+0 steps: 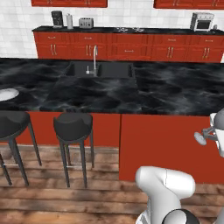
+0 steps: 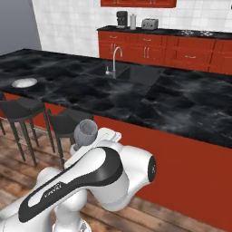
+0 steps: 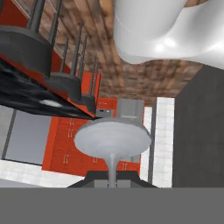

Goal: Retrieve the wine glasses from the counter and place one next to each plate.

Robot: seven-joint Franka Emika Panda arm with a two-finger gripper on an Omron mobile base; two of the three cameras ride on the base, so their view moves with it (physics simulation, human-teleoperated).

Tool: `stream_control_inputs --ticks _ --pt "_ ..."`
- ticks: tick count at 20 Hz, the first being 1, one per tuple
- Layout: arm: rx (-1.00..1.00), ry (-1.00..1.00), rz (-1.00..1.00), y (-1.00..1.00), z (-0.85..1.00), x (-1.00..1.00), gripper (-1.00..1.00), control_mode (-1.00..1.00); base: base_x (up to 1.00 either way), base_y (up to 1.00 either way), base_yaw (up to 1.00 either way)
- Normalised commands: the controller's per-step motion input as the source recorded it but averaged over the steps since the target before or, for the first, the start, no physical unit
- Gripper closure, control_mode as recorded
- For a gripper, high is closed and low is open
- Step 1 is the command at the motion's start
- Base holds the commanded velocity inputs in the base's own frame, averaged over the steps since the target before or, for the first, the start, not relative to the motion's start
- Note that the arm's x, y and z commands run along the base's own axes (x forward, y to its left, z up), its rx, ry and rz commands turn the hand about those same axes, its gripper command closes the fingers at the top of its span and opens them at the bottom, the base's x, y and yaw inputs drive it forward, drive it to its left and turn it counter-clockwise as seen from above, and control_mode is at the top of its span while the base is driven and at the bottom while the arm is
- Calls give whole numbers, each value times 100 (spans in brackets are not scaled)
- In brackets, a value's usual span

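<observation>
Judging from the left base view, the task was at best partway done. The gripper [image 1: 213, 132] hung at the right edge, low in front of the island [image 1: 166, 144] and below its top, with a glass [image 1: 201, 138] lying sideways in it. A plate [image 1: 6, 94] sat at the far left of the island top, well apart from the glass, with nothing standing next to it. The counter [image 1: 131, 31] ran along the back wall, and any glass on it was too small to tell.

In the right base view the glass [image 2: 85, 131] poked out above the arm's elbow, its bowl pointing away from the stools [image 2: 20, 110], and the gripper [image 2: 107, 134] was mostly hidden behind it. The plate [image 2: 24, 82] lay on the near left part of the island [image 2: 136, 102], again bare on both sides.

In the hand view, which was rolled upside down, the fingers [image 3: 94, 179] were pinched together on the stem of the glass [image 3: 113, 141], and the gripper [image 3: 113, 182] held it firmly by the look of it. The plate [image 3: 51, 103] showed as a pale oval on the island [image 3: 26, 98].

So one glass was picked up and in carriage but not yet set down. It had to be brought to the plate and stood beside it. Whether another glass and plate had been dealt with could not be told.
</observation>
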Motion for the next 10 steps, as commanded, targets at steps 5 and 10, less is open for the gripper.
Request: stream_control_inputs --ticks 5,10 --pt "0 0 0 0 0 0 100 100 42 100 -28" --pt "0 0 0 0 0 0 100 100 32 100 -26"
